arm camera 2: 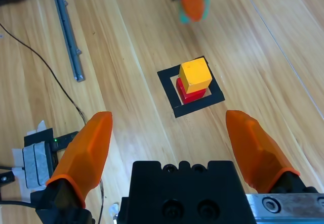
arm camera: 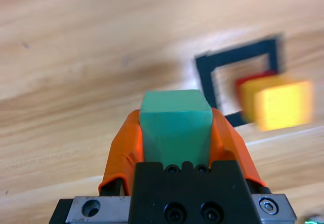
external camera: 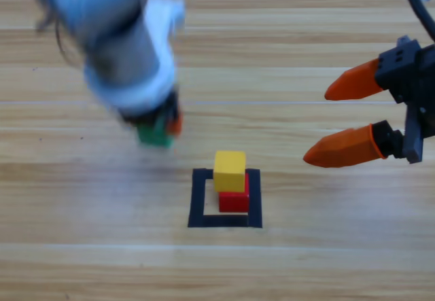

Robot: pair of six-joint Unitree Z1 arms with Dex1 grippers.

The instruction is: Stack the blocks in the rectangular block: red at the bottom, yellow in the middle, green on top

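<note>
- Green cube fills the lower centre of the left wrist view, clamped between the orange jaws of the left gripper.
- From above, that gripper sits left of centre, up and left of the rectangular block.
- Yellow cube rests on the red cube inside the tape outline.
- Right gripper waits at the right edge, jaws wide apart.
- Last step, by my reading: carrying green to the stack. Next it needs centring over yellow, then a gentle release.

High view overhead; wrist views oblique; all share tape outline.
</note>
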